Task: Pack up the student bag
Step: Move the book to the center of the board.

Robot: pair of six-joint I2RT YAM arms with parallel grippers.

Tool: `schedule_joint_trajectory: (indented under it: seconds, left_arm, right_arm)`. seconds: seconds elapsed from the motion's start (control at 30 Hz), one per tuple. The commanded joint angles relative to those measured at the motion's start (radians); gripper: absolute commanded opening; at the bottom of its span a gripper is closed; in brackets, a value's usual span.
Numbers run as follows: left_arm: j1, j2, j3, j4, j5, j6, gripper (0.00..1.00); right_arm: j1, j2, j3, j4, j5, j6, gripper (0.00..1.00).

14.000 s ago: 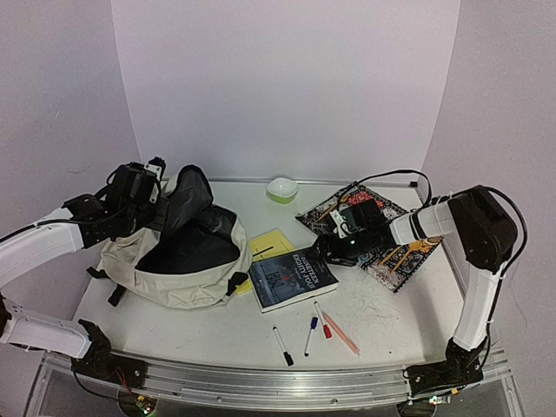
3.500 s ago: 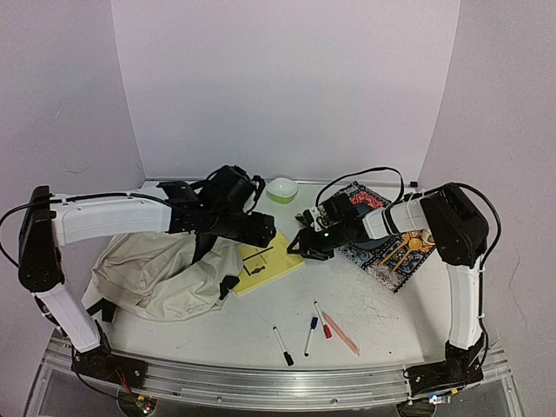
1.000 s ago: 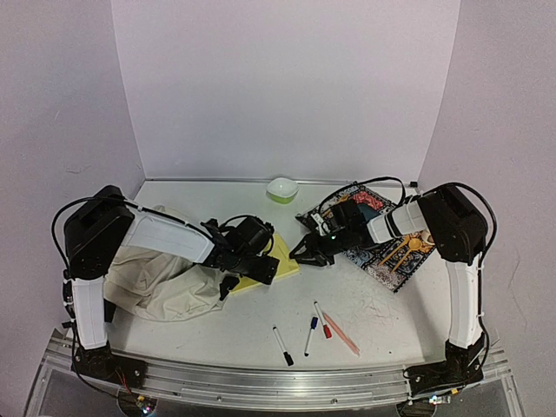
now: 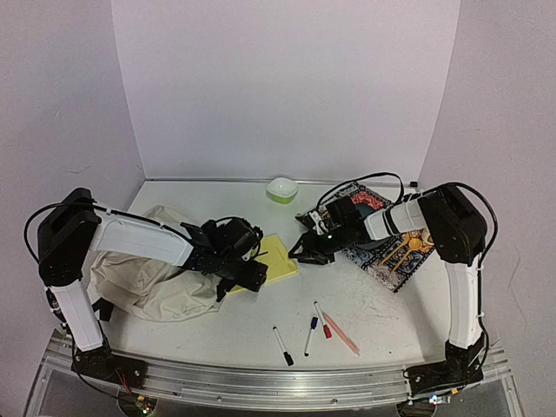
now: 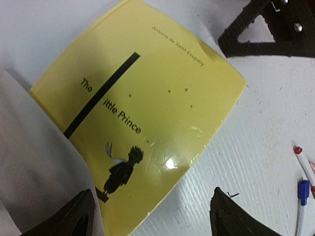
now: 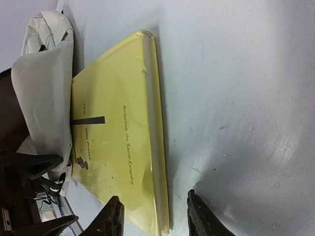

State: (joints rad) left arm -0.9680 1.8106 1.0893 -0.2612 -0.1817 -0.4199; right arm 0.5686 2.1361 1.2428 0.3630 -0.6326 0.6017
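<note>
Robot lab test cell
Plain lilac walls (image 4: 278,87) box in a white table (image 4: 391,308) — metal rail (image 4: 261,380) at its edge.

From high behind both arm bases, looking down and forward over the whole table (image 4: 382,304). From the left wrist, close above the yellow book (image 5: 147,118), facing nearly straight down. From the right wrist, low and close, facing across the same book toward the bag (image 6: 44,73). Shared in all three: that book.

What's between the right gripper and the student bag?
A yellow book, The Little Prince, lying flat; the right wrist view shows it reaching the student bag.
</note>
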Motion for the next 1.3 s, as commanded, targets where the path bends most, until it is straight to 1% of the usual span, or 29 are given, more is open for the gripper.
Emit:
schedule_joint_trajectory:
  seconds: [0.0,0.23,0.33,0.43,0.5,0.63,0.9,1.0,1.1,1.27]
  left_arm:
    - [-0.012,-0.087,-0.044,-0.065,0.129,-0.111,0.81]
    - [-0.073,-0.103,-0.048,-0.084,0.241,-0.214,0.79]
    - [-0.087,-0.1,-0.052,-0.088,0.234,-0.227,0.79]
    - [-0.083,-0.079,-0.043,-0.11,0.184,-0.238,0.79]
    - [-0.066,-0.059,-0.038,-0.119,0.161,-0.247,0.79]
    - [-0.021,-0.03,-0.044,-0.125,0.169,-0.26,0.78]
    - [0.052,-0.071,-0.018,-0.19,0.021,-0.252,0.8]
    - [0.105,-0.064,-0.003,-0.193,-0.009,-0.236,0.81]
    - [0.137,-0.023,0.036,-0.191,-0.028,-0.215,0.81]
    - [0.142,0.037,0.111,-0.187,-0.056,-0.197,0.82]
  right_arm:
    - [0.025,-0.026,0.064,-0.093,0.071,-0.064,0.47]
    - [0.038,-0.018,0.081,-0.11,0.092,-0.072,0.49]
    - [0.04,-0.02,0.083,-0.114,0.1,-0.077,0.5]
    - [0.043,-0.015,0.089,-0.119,0.106,-0.08,0.5]
    - [0.046,-0.014,0.09,-0.122,0.106,-0.083,0.5]
    - [0.048,-0.019,0.085,-0.126,0.111,-0.086,0.5]
    - [0.048,-0.024,0.088,-0.127,0.111,-0.09,0.51]
    - [0.048,-0.022,0.091,-0.128,0.112,-0.093,0.51]
    - [0.049,-0.023,0.091,-0.129,0.11,-0.094,0.52]
    - [0.049,-0.034,0.081,-0.13,0.114,-0.098,0.52]
